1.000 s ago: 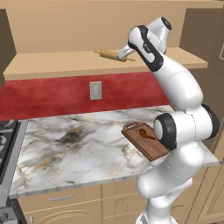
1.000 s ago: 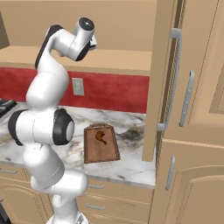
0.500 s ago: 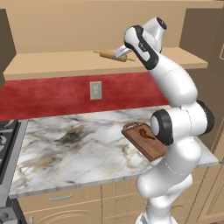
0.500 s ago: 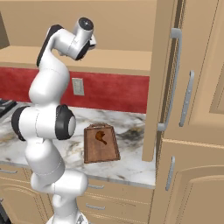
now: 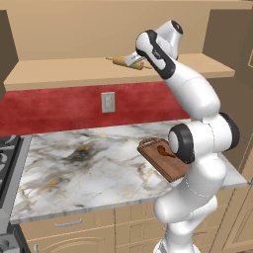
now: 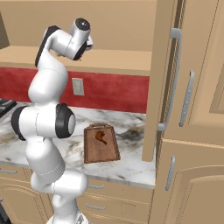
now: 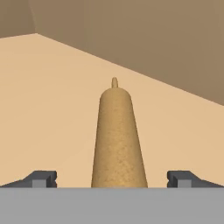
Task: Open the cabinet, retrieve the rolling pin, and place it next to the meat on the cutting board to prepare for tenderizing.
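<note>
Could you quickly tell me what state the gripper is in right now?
Gripper: open, jaws on either side of the rolling pin, not closed on it.

Rolling pin (image 7: pixel 118 140) lies flat in the open cabinet (image 6: pixel 164 78); meat (image 6: pixel 101 136) sits on the cutting board (image 6: pixel 101 151).

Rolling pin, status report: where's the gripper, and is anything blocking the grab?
Gripper open, jaws straddling the light-brown wooden rolling pin, not closed on it. Pin lies on the tan cabinet shelf. Nothing in the way.
</note>
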